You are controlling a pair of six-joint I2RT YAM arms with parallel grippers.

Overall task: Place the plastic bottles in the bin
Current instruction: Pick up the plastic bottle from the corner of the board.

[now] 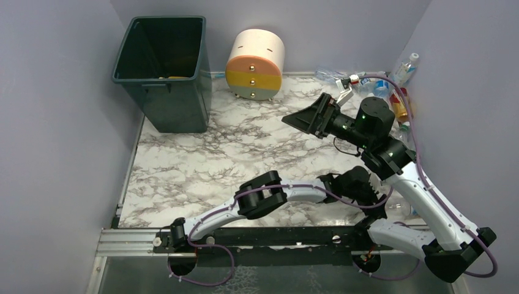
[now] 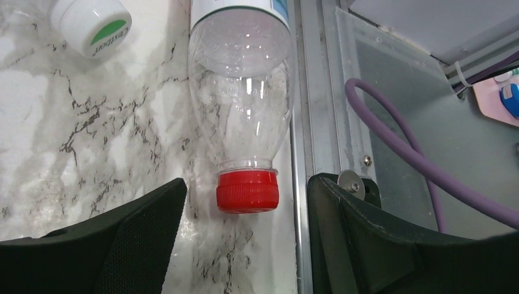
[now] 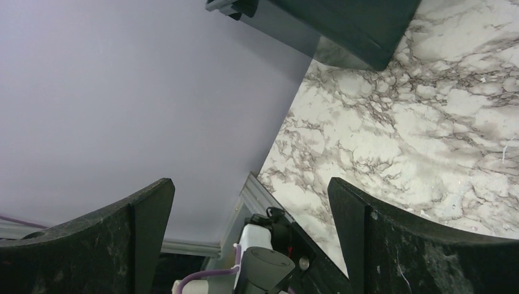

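A clear plastic bottle [image 2: 243, 104] with a red cap [image 2: 247, 191] lies on the marble by the table's metal edge rail, cap toward my left gripper [image 2: 245, 245]. That gripper is open, one finger on each side just short of the cap, not touching it. A second bottle's white-and-green cap [image 2: 90, 24] lies at the upper left. In the top view my left wrist [image 1: 358, 182] sits under the right arm beside that clear bottle [image 1: 398, 207]. My right gripper [image 1: 303, 119] is open and empty above mid-table. The dark green bin [image 1: 162, 67] stands far left. Several more bottles [image 1: 392, 86] are piled in the far right corner.
A round cream, yellow and grey drawer unit [image 1: 256, 64] stands at the back beside the bin. Something yellow-orange [image 1: 174, 77] shows inside the bin. A purple cable [image 2: 416, 159] runs beyond the rail. Lilac walls close three sides. The right wrist view shows the bin's base [image 3: 343, 24].
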